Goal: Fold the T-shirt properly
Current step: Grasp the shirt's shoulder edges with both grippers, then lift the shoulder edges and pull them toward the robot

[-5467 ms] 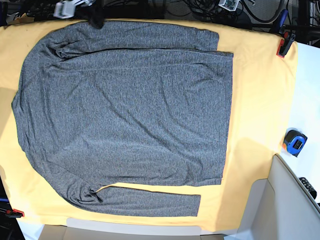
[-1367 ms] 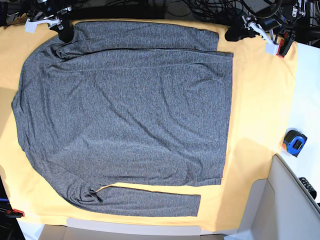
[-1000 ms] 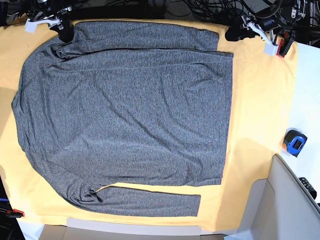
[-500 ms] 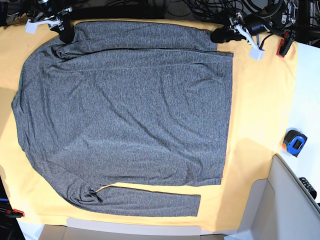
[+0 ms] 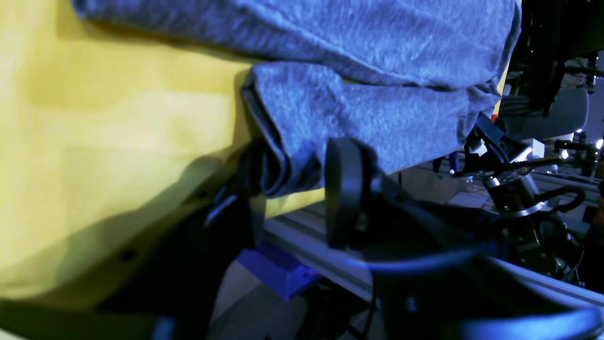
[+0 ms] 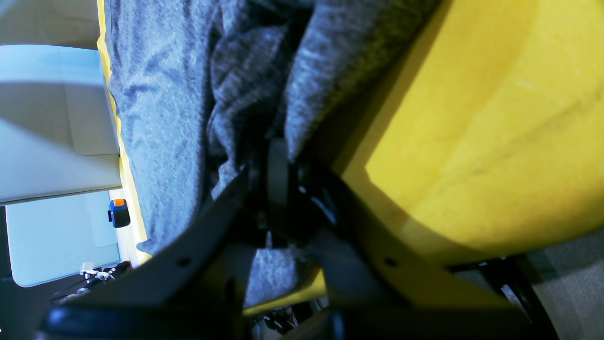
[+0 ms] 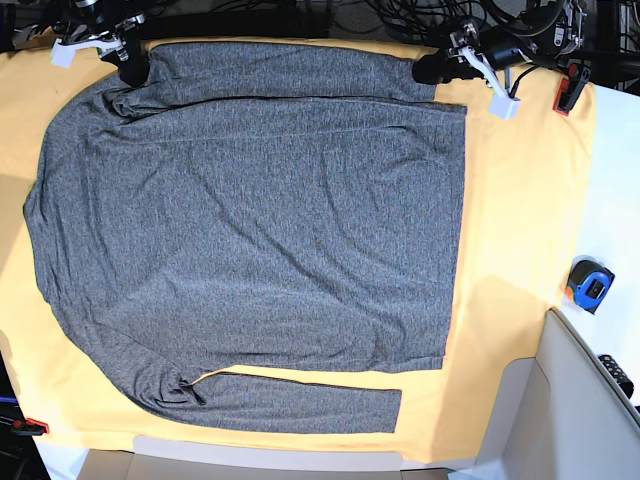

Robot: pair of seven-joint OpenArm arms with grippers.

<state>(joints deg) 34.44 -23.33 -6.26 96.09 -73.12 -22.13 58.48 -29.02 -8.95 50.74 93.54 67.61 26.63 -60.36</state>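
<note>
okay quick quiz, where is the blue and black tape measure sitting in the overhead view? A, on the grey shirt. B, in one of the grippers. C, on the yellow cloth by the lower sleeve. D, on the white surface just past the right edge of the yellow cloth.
D: in the base view the tape measure lies on the white surface beside the yellow cloth, clear of the T-shirt and both grippers.

Base view is bright and even, soft shadows only. The left wrist view runs dark and blue-tinted, the near fingers (image 5: 347, 189) blurred black silhouettes, and the yellow cloth (image 6: 495, 118) glows with heavy shadow beneath.
</note>
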